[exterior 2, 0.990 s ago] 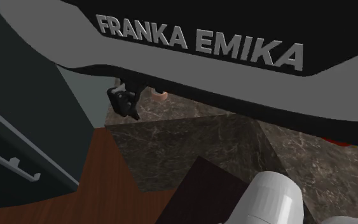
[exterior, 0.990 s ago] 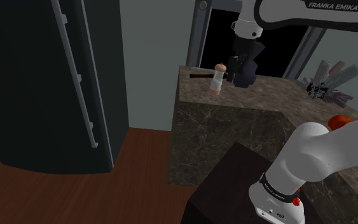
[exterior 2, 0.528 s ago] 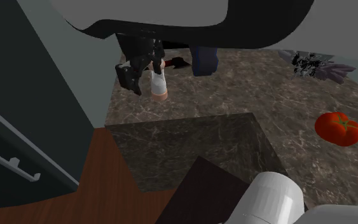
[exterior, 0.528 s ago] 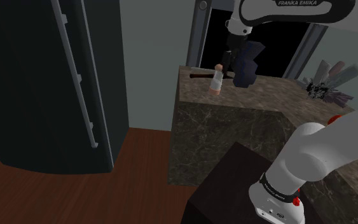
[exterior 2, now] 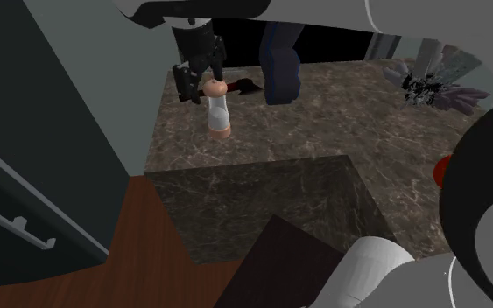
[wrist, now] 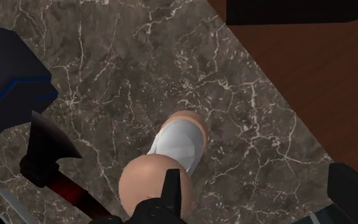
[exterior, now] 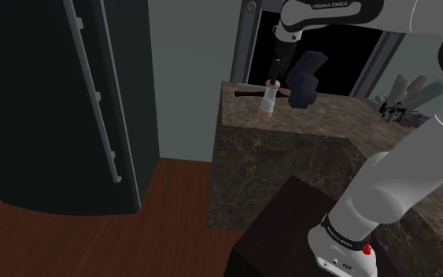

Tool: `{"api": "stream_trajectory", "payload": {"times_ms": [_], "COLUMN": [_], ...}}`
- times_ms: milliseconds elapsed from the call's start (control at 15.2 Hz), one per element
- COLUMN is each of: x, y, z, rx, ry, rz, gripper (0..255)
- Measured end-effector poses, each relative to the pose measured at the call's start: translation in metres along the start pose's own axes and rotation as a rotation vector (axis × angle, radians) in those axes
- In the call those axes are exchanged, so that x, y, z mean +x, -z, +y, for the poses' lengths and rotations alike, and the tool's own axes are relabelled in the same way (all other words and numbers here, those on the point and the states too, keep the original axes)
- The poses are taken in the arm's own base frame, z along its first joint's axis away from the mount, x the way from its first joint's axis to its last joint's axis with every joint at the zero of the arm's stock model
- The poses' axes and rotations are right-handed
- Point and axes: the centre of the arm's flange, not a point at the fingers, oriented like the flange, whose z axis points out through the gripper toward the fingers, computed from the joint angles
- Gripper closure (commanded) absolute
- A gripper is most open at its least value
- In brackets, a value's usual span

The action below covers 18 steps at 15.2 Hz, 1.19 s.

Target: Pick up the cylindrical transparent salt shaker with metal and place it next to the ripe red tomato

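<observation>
The salt shaker point(exterior: 268, 100) stands upright on the dark marble counter point(exterior: 306, 145), near its far left corner; it has a clear body with a tan cap and base point(exterior 2: 218, 109). My black gripper point(exterior: 275, 77) hangs just above it point(exterior 2: 199, 80), open. In the wrist view the gripper point(wrist: 260, 194) has one finger point(wrist: 171, 191) over the shaker's cap point(wrist: 147, 184), and the other finger point(wrist: 352, 184) stands far off to the side. Neither touches the shaker point(wrist: 174, 143). The red tomato point(exterior 2: 440, 168) is a sliver behind my arm.
A dark blue blocky object point(exterior 2: 281, 66) stands close behind the shaker point(wrist: 6, 76). A dark tool with a red handle point(exterior 2: 240, 86) lies beside it point(wrist: 50, 162). A grey-purple bundle point(exterior: 408, 102) sits at the counter's far right. Wooden floor lies below the counter's left edge.
The gripper has moved to the shoulder view's left, from beside the blue object to directly above the shaker. The arm swung across and now covers most of the tomato.
</observation>
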Motion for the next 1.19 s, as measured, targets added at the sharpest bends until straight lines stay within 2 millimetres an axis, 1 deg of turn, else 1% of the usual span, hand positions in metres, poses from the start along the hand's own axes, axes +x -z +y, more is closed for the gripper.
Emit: {"api": "stream_trajectory", "payload": {"times_ms": [132, 198, 330, 462, 594, 924, 1188], "x": [0.016, 0.021, 0.039, 0.050, 0.052, 0.054, 0.053], "y": [-0.003, -0.007, -0.012, -0.017, -0.027, -0.052, -0.056], "z": [0.017, 0.030, 0.050, 0.064, 0.068, 0.069, 0.070], "rx": [-0.001, -0.002, -0.003, -0.005, -0.006, -0.006, -0.006], "ry": [0.008, 0.011, 0.020, 0.027, 0.029, 0.030, 0.029], "rz": [0.002, 0.003, 0.004, 0.006, 0.006, 0.006, 0.006], "gripper": [0, 0, 0, 0, 0, 0, 0]}}
